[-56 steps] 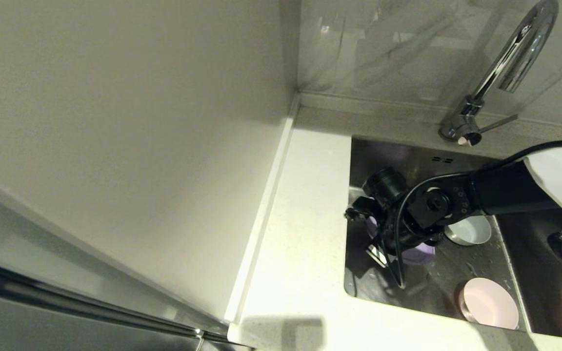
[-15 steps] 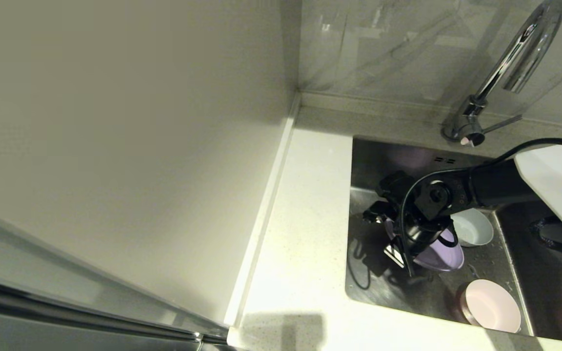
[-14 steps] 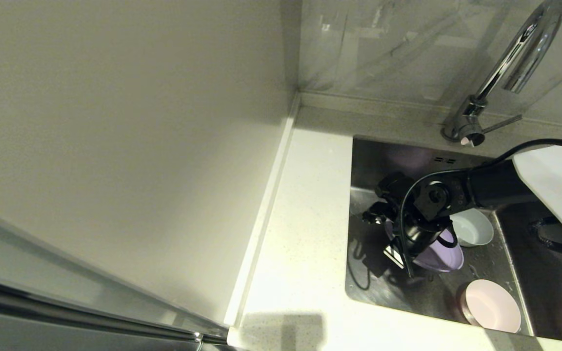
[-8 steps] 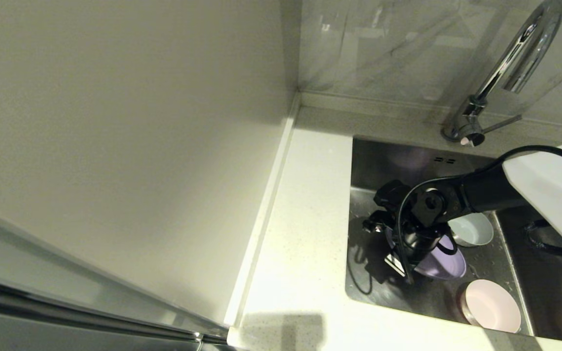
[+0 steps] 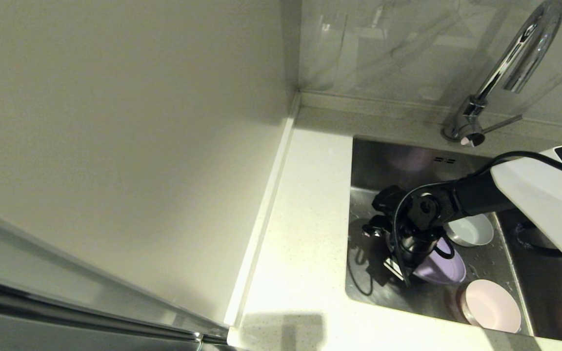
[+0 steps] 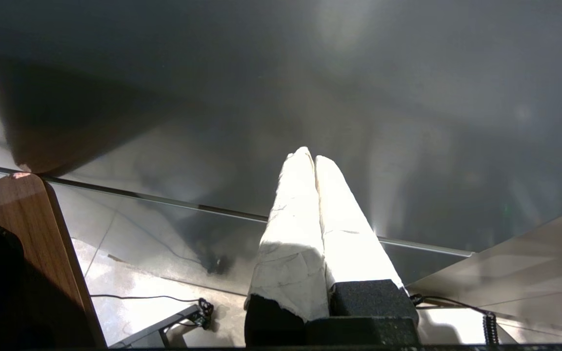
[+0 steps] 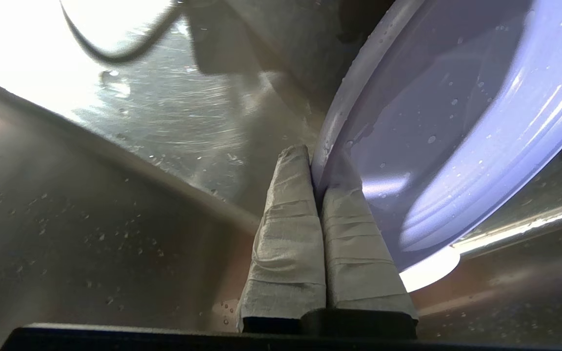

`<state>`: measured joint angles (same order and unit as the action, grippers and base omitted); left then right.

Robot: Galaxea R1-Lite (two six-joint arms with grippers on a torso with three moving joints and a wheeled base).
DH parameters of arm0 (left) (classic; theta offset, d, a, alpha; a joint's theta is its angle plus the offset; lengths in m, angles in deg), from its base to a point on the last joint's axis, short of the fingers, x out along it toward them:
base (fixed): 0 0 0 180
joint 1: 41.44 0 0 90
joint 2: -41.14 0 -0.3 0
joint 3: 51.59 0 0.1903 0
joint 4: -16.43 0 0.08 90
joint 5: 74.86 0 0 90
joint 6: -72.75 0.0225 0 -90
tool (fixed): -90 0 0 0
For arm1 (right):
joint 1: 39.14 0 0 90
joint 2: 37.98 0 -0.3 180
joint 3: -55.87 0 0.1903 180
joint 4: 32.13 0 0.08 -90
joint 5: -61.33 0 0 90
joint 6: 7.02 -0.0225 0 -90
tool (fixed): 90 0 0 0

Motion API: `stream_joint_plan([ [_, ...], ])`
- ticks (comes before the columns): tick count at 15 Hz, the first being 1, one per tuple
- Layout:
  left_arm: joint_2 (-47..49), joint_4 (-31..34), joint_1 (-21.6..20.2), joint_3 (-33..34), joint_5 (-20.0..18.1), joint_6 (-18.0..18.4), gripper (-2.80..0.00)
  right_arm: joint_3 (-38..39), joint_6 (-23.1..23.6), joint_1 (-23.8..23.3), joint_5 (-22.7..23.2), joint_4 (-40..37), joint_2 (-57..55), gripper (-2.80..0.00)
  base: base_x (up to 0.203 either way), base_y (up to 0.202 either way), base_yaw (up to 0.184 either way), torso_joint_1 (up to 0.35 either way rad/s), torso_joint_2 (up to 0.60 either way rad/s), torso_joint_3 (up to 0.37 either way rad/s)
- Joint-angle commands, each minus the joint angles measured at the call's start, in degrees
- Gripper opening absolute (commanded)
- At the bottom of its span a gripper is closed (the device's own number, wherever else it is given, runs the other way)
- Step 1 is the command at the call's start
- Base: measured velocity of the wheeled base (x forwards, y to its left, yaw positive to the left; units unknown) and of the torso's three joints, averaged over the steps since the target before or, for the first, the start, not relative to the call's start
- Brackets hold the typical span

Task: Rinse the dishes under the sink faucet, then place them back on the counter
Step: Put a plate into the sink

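No legible text, label, brand, number or sign was present in any view. The two small dark marks on the rear wall of the rectangular brushed stainless steel sink, upper right of the head view, were overflow slots, not characters.

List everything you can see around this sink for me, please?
lavender plate: one, pale purple, tilted in the sink, rim pinched by the right gripper
white bowl: one, white, in the sink beside the plate
pink bowl: one, pale pink, near front of the sink
sink: one, brushed steel, wet
faucet: one, chrome, behind the sink
counter: one, white speckled, left of the sink
wall panel: one, grey marbled, behind
right gripper: one, shut on the plate's rim
left gripper: one, shut, parked away from the sink
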<state>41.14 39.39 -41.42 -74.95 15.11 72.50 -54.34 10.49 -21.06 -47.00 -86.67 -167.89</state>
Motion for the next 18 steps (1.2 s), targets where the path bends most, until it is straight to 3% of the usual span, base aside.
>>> stream_joint_plan([
  [1, 0.0, 0.1, 0.0, 0.2, 0.0, 0.0, -2.8, 0.0, -0.3, -0.1, -0.1, -0.2, -0.3, -2.8, 0.0, 0.0, 0.0, 0.0, 0.0, 0.0],
  [14, 0.0, 0.1, 0.0, 0.2, 0.0, 0.0, -2.8, 0.4, -0.8, -0.1, -0.5, -0.3, 0.1, -2.8, 0.0, 0.0, 0.0, 0.0, 0.0, 0.0],
  [15, 0.0, 0.0, 0.0, 0.2, 0.0, 0.0, -2.8, 0.4, -1.0, -0.1, -0.8, -0.3, 0.2, 0.0, 0.0, 0.0, 0.0, 0.0, 0.0, 0.0],
  [18, 0.0, 0.0, 0.0, 0.1, 0.0, 0.0, -2.8, 0.4, -1.1, -0.1, -1.4, -0.3, 0.3, 0.0, 0.0, 0.0, 0.0, 0.0, 0.0, 0.0],
])
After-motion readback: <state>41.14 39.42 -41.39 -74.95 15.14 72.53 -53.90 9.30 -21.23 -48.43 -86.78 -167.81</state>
